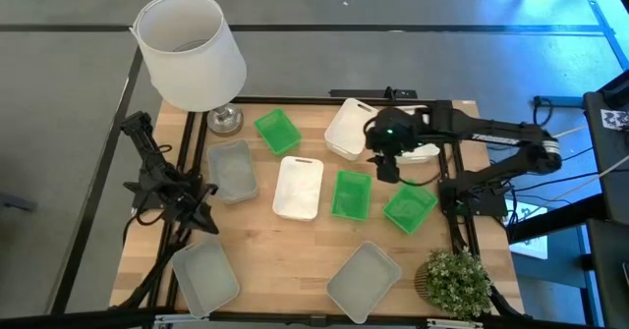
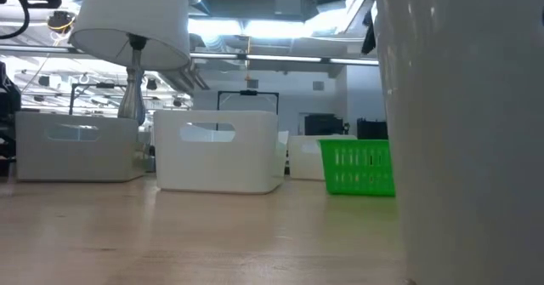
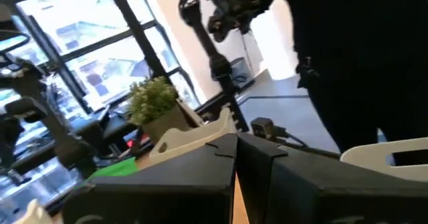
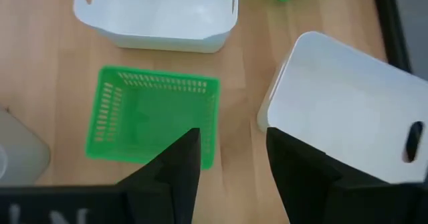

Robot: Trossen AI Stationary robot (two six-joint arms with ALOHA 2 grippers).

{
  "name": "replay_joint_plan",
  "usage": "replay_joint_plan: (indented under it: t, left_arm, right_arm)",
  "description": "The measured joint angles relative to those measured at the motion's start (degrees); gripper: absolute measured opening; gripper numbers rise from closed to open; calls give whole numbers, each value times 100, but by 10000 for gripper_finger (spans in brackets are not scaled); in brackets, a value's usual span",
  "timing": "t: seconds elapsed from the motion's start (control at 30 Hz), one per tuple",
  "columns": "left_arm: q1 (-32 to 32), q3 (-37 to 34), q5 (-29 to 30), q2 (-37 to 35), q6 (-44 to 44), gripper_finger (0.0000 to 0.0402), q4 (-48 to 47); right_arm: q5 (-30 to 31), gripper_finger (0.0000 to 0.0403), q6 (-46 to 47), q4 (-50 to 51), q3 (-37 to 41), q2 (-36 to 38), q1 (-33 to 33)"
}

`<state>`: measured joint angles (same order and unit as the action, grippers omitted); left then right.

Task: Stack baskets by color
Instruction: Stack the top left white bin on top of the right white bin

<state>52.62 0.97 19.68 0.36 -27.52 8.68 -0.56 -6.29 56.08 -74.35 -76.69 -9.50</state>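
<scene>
Right gripper (image 1: 386,165) hangs over the far right of the table with its jaws part open and nothing between them. White basket (image 1: 346,129) lies just at its 10 o'clock in the high view; a second white basket (image 1: 299,187) sits toward table centre.

Middle green basket (image 1: 351,194) is just at the gripper's 7 o'clock, long axis running 12 to 6. Another green basket (image 1: 409,207) lies at its 5 o'clock, turned diagonally; the third green basket (image 1: 277,131) is well apart, toward 10 o'clock.

Left gripper (image 1: 201,214) is moving at the left table edge, fingers closed and empty. Grey baskets (image 1: 232,170) lie nearer to it.

Judgement: right arm is nearer for the green pair; next pick probably the white basket at its 10 o'clock.
</scene>
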Motion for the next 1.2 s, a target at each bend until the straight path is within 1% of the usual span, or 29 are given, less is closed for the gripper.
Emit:
replay_joint_plan:
  t: [0.03,0.1,0.2,0.27,0.3,0.37,0.5,0.67,0.77,0.87,1.03,1.2]
  left_arm:
    - [1,0,224,0,-105,0,45]
    - [-19,0,1004,2,-234,0,435]
    - [-67,31,2082,-4,375,0,1237]
    - [-121,30,2747,-2,765,0,1332]
    - [-140,53,2944,-1,886,0,1298]
    - [-178,178,3078,0,1008,0,1267]
    - [-244,517,3130,79,1053,0,1289]
    - [-251,890,3758,315,1048,0,1231]
    - [-251,1047,3817,489,1059,0,996]
    - [-251,1167,3841,663,1074,0,984]
    - [-251,1325,4273,964,1094,0,983]
    - [-251,1456,4372,1222,1097,0,997]
  right_arm:
    - [-82,170,-1,-9,0,-98,-56]
    - [-144,170,16,-35,0,-292,-148]
    - [-154,170,6,-97,0,-578,-271]
    - [-155,170,-2,-172,0,-743,-356]
    - [-157,170,3,-192,0,-825,-395]
    - [-177,170,6,-233,0,-977,-483]
    - [-315,170,-24,-305,0,-1284,-639]
    - [-426,170,-175,-609,0,-1653,-801]
    - [-428,170,-242,-744,0,-1882,-886]
    - [-422,170,-225,-809,0,-2124,-960]
    - [-408,170,-164,-973,0,-2391,-1078]
    - [-363,170,-165,-1102,0,-2627,-1166]
